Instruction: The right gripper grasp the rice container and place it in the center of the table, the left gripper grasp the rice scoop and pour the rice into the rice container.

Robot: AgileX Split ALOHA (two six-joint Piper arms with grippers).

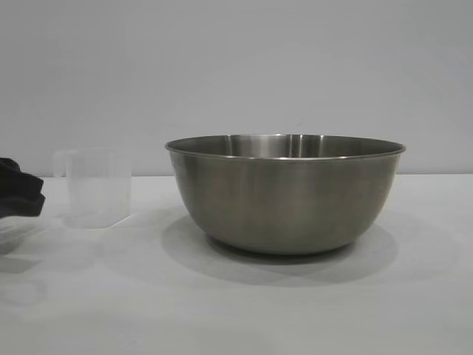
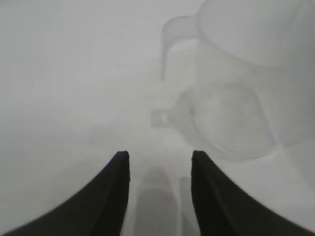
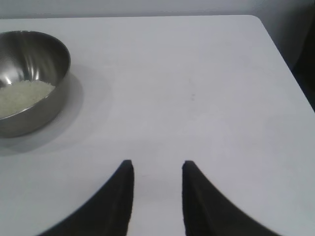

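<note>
The rice container (image 1: pixel 284 194), a large steel bowl, stands on the white table (image 1: pixel 236 310) near the middle. In the right wrist view it (image 3: pixel 30 81) holds off-white rice (image 3: pixel 22 96). The rice scoop (image 1: pixel 97 186), a clear plastic cup, stands upright to the bowl's left and looks empty. In the left wrist view the scoop (image 2: pixel 241 73) is close ahead with its handle (image 2: pixel 172 42) showing. My left gripper (image 2: pixel 160 157) is open and empty just short of the scoop; it shows at the exterior view's left edge (image 1: pixel 18 188). My right gripper (image 3: pixel 155 164) is open and empty over bare table, away from the bowl.
The table's far corner and edge (image 3: pixel 275 44) show in the right wrist view. A plain pale wall (image 1: pixel 236 66) stands behind the table.
</note>
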